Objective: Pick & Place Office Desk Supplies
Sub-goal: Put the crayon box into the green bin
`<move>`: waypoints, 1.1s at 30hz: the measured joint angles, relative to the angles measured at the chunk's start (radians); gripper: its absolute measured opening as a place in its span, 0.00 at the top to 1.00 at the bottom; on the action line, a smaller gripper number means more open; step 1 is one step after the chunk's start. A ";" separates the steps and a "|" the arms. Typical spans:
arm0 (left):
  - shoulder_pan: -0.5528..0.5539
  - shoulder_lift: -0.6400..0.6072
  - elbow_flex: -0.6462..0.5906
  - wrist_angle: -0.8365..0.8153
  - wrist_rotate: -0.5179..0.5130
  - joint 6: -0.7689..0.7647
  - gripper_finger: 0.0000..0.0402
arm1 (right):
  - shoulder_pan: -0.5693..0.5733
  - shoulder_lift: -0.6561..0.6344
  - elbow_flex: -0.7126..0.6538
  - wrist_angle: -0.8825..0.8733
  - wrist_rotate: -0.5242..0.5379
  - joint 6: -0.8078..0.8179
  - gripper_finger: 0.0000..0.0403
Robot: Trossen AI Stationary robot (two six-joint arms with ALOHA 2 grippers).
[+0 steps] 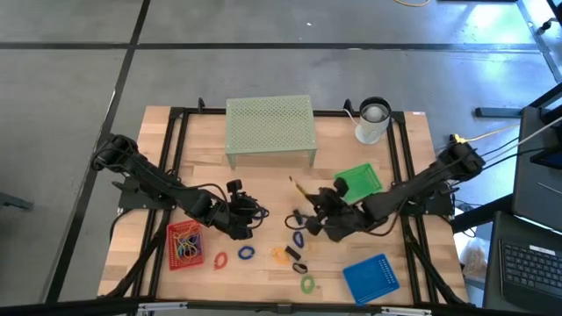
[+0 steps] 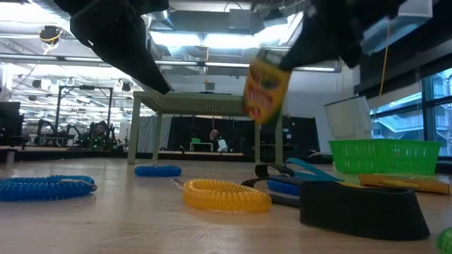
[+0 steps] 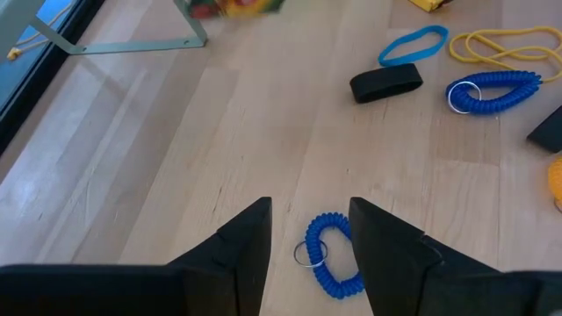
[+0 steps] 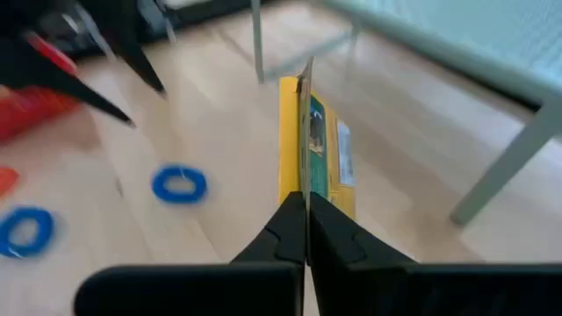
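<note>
While the right arm reaches in from the table's right edge toward the middle, its right gripper (image 4: 305, 230) is clamped tight on a yellow crayon-like box (image 4: 314, 149), which hangs clear of the wood in the low view (image 2: 266, 86), tilted, in front of the pale green mesh riser (image 1: 270, 128). Its fingers pinch the box's thin edge. From the opposite side the left arm stretches low across the table, and the left gripper (image 3: 310, 250) hovers with its fingers parted over a blue coil ring (image 3: 328, 256) lying flat on the table (image 1: 263, 184), not gripping it. Other supplies lie scattered between the arms: an orange coil ring (image 2: 226, 195), a second blue coil (image 3: 490, 91), a black clip (image 3: 386, 82). A red tray (image 1: 185, 245) sits near the left arm.
</note>
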 joint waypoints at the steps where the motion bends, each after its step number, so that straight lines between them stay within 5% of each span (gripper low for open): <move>1: 0.000 0.000 0.000 0.000 0.000 0.000 0.63 | 0.008 -0.014 0.000 0.010 0.019 -0.004 0.99; 6: 0.000 0.000 0.000 0.000 0.000 0.000 0.63 | 0.050 -0.084 0.001 0.007 0.091 -0.021 0.99; 15: -0.004 0.000 0.000 0.000 0.026 0.000 0.63 | 0.098 -0.225 0.002 -0.113 0.063 -0.050 0.99; 33: -0.016 0.000 0.000 0.000 0.164 0.000 0.63 | 0.104 -0.310 0.002 -0.975 -0.195 0.645 0.99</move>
